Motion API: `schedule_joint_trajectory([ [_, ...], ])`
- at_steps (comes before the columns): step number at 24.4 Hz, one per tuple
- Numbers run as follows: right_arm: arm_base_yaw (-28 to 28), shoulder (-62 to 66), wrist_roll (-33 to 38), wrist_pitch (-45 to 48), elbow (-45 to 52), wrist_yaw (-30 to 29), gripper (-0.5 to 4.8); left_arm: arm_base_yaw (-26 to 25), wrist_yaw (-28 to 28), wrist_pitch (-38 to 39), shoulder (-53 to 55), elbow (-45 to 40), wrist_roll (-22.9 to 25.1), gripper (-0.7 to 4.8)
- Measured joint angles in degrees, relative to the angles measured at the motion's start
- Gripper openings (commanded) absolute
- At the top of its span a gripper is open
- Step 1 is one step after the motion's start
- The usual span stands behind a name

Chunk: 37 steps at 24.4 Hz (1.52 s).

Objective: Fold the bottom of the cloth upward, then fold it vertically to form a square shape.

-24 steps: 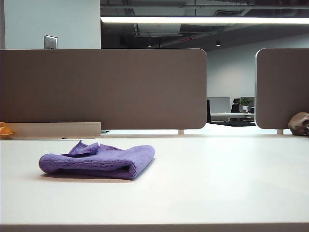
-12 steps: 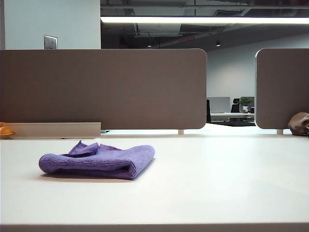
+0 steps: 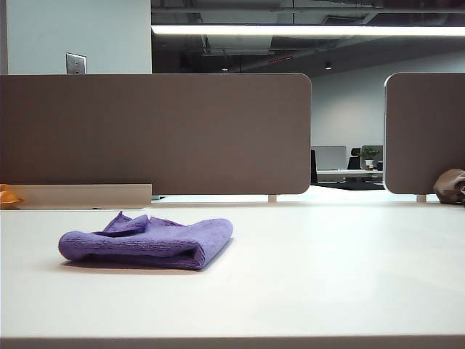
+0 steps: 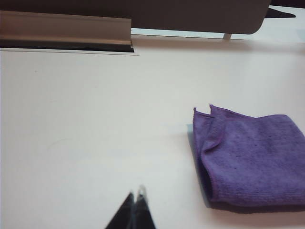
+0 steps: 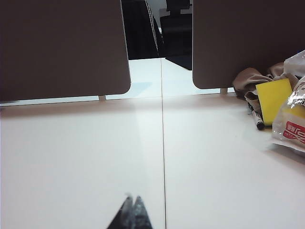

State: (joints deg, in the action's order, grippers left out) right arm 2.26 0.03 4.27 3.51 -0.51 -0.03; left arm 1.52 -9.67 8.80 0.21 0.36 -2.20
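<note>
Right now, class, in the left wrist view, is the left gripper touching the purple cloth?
No: the left gripper is shut over bare table, well apart from the folded cloth.

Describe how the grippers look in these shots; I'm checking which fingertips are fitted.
Only the tips show. The left gripper has two slim dark fingers tapering to a point, with a pale glint at the end. The right gripper looks the same: dark, narrow, pointed, slightly blurred. No cables, markings or arm links are visible in any view.
</note>
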Motion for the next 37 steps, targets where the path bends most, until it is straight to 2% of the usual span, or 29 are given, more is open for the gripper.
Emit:
schedule_joint_trajectory([
  [5,0.0,0.0,0.0,-4.1,0.0,0.0,0.0,0.0,1.2,-0.1,0.0,0.0,0.0,-0.02],
  [9,0.0,0.0,0.0,-9.7,0.0,0.0,0.0,0.0,11.3,-2.0,0.0,0.0,0.0,-0.02],
  [12,0.0,0.0,0.0,-9.9,0.0,0.0,0.0,0.0,14.5,-2.2,0.0,0.0,0.0,-0.02],
  [20,0.0,0.0,0.0,-13.2,0.0,1.1,0.0,0.0,14.8,-0.3,0.0,0.0,0.0,-0.02],
  [37,0.0,0.0,0.0,-14.1,0.0,1.5,0.0,0.0,13.3,0.5,0.1,0.0,0.0,-0.02],
])
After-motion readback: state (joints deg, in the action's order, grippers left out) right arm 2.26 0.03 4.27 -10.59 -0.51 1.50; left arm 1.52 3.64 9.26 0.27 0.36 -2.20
